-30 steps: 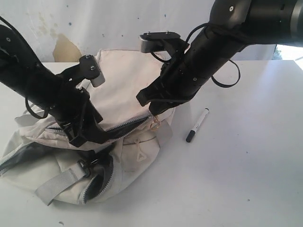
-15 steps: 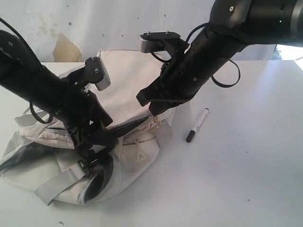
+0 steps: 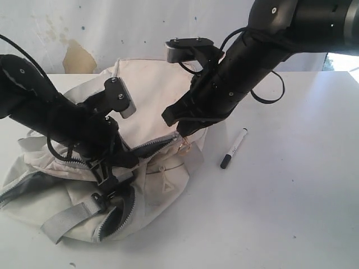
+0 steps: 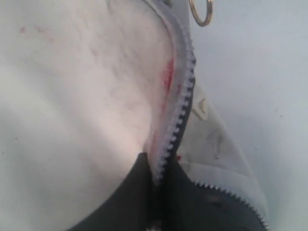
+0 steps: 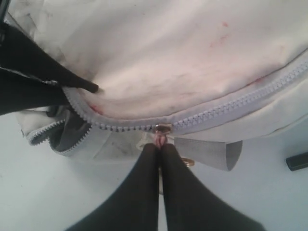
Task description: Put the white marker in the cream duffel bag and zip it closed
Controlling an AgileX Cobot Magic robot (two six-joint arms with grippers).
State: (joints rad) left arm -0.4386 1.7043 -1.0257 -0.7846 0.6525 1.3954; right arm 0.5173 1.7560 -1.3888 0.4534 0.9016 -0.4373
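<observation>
The cream duffel bag (image 3: 147, 95) lies slumped on the white table, its stained fabric filling the left wrist view (image 4: 72, 96) and the right wrist view (image 5: 168, 53). My left gripper (image 3: 124, 159) (image 4: 158, 169) is shut on the bag's grey zipper edge (image 4: 181, 103). My right gripper (image 3: 182, 135) (image 5: 160, 147) is shut on the zipper pull (image 5: 162, 130) at the bag's right end. The white marker (image 3: 234, 148) with its black cap lies on the table to the right of the bag, apart from both grippers; only its cap (image 5: 297, 161) shows in the right wrist view.
A second zipper (image 3: 119, 213) gapes open on the bag's near side beside a grey webbing strap (image 3: 67, 221). A metal ring (image 4: 200, 12) hangs at the bag's end. White table (image 3: 291, 213) stretches right and in front; a stained wall stands behind.
The left arm has swung lower and to the right and closed on the zipper edge, and the bag fabric shifted with it. The right arm and the marker have not moved.
</observation>
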